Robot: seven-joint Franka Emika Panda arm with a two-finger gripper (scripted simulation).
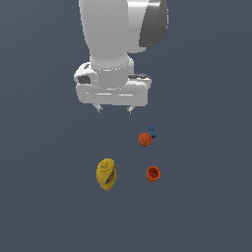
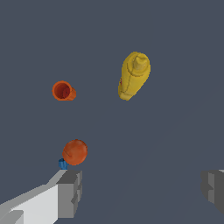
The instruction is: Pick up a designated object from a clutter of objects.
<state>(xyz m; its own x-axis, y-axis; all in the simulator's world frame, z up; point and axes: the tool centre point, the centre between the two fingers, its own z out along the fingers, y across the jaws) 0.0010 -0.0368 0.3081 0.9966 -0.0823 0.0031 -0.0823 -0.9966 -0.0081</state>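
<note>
- The gripper (image 1: 114, 110) is seen raised above the surface with its fingers spread wide apart; nothing is held between them.
- The blue piece (image 1: 152, 131) is found just beside the orange-red ball (image 1: 145, 139), apparently touching it; in the wrist view it is partly hidden behind the left finger.
- The orange-red cup (image 1: 153, 173) and the yellow bottle (image 1: 106, 173) lie well apart from it.
- The piece is judged very light, rigid and not fragile; being tiny with knobby ends, it may slip or roll.
- A hold across the narrow middle is advised; the ball is likely to be nudged if the fingers close on that side.
</note>
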